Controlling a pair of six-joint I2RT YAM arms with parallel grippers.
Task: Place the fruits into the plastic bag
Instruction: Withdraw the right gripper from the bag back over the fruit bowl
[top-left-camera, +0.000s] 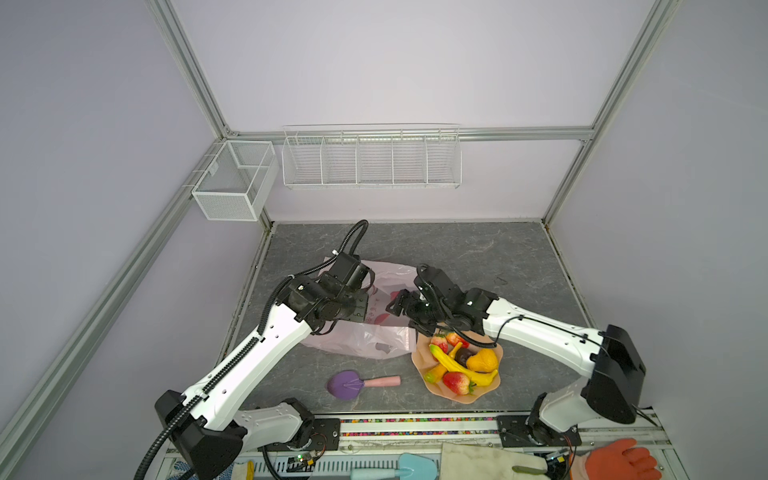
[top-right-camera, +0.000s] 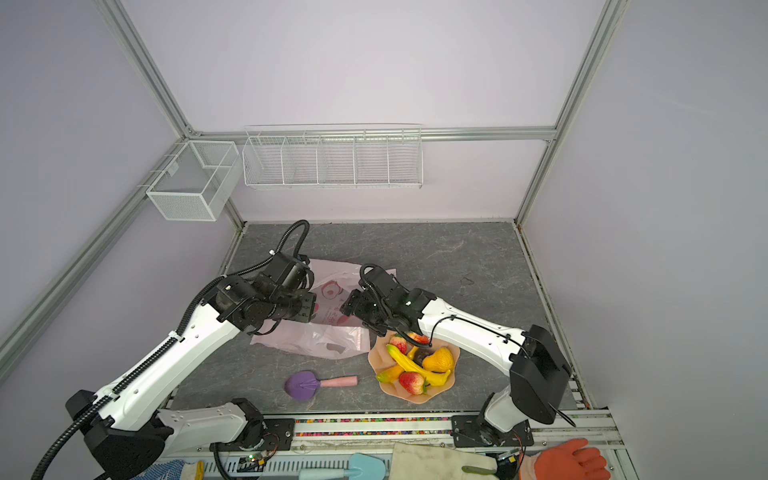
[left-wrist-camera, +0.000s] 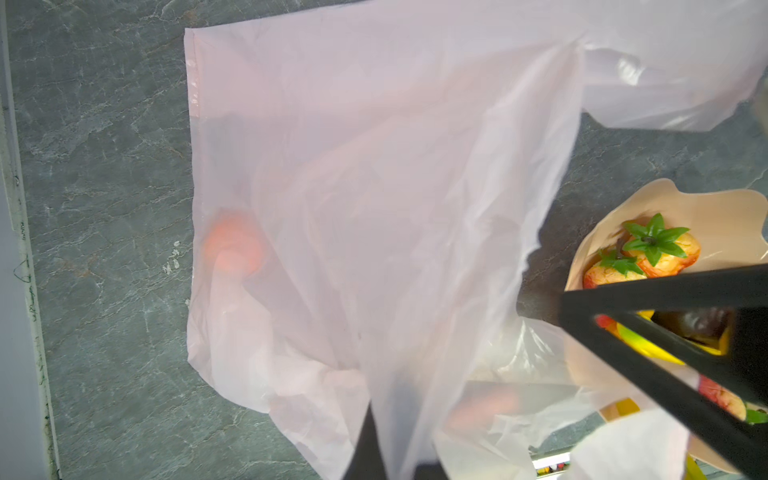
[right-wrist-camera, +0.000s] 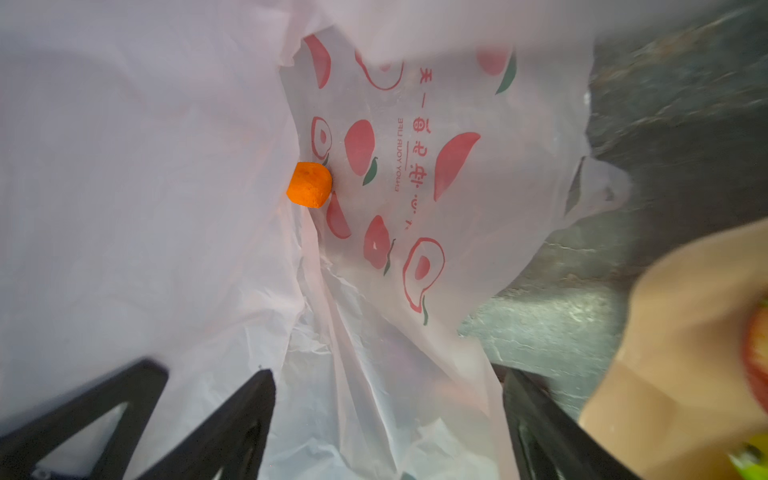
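L fingers clamp plastic bag film up, R fingers splayed, empty at its mouth (one orange inside; other fruits in bowl on desk), so risk: film slips/sags, mouth shuts, next fruit drops outside.

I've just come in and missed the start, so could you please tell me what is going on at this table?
The robot is packing toy fruit into a plastic bag. The left claw is shut on the bag's film, holding its mouth up. The right claw stands open at that mouth, holding nothing. One orange piece already lies inside the bag. The other fruits, bananas and strawberries among them, are in the peach bowl beside it.
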